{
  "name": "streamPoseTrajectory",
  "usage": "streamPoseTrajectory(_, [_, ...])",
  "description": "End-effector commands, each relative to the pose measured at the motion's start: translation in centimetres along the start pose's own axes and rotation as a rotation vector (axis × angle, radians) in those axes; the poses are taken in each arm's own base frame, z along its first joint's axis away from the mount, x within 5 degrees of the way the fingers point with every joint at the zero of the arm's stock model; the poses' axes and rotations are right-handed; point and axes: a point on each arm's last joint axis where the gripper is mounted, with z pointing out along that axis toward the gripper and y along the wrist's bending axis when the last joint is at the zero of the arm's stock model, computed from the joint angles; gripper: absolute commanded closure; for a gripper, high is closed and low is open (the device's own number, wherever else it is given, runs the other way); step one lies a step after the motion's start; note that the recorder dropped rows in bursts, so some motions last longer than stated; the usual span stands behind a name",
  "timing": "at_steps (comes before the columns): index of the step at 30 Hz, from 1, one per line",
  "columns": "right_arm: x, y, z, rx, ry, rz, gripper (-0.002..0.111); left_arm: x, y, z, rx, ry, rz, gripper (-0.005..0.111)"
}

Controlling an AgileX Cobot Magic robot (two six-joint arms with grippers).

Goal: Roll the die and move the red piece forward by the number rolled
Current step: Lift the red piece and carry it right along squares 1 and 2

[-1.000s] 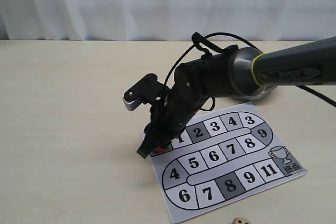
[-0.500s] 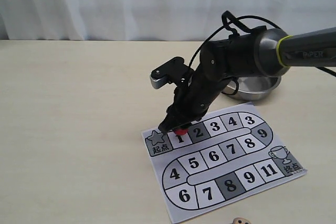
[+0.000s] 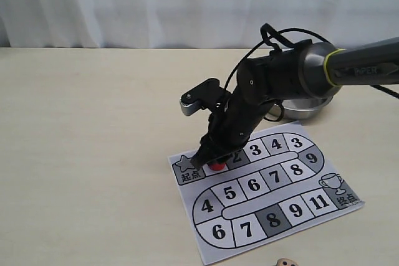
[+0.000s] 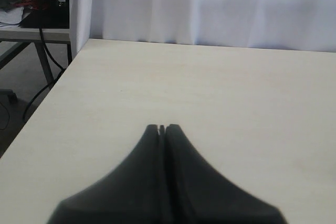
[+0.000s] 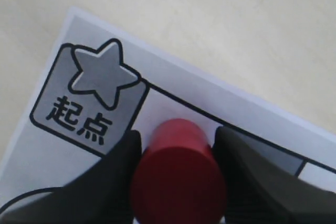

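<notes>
Right gripper pinches the red piece between both fingers, at square 1 of the numbered board, just beside the star square. The die lies off the board, near its lower edge. Left gripper: fingers pressed together, nothing held, above the bare table.

right arm: black and grey, reaching in from right, wrist bent steeply down | right gripper: black fingers clamped on small red cylinder pawn | left gripper: black fingers pressed together

The right hand clamps the red piece (beside the star square).
</notes>
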Motion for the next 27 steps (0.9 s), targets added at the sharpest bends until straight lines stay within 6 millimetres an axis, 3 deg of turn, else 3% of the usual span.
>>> streamPoseTrajectory(1, [-0.7, -0.3, -1.8, 0.029, -0.040, -0.029, 0.104, -0.3, 0.0, -0.1, 0.007, -0.019, 0.002, 0.107])
streamPoseTrajectory(5, [-0.9, -0.5, -3.6, 0.075, -0.057, -0.051, 0.104, -0.3, 0.0, -0.1, 0.007, -0.019, 0.002, 0.107])
streamPoseTrajectory(9, [-0.8, -1.2, -4.1, 0.107, -0.059, -0.001, 0.104, -0.3, 0.0, -0.1, 0.007, -0.019, 0.002, 0.107])
streamPoseTrajectory(17, [0.5, -3.9, -1.9, 0.101, -0.004, 0.162, 0.104, -0.3, 0.0, -0.1, 0.007, -0.019, 0.002, 0.107])
streamPoseTrajectory(23, [1.4, -3.7, 1.0, 0.072, 0.070, 0.146, 0.104, -0.3, 0.0, -0.1, 0.007, -0.019, 0.002, 0.107])
streamPoseTrajectory(27, [1.2, -4.0, -0.6, 0.085, 0.045, 0.147, 0.104, -0.3, 0.0, -0.1, 0.007, -0.019, 0.002, 0.107])
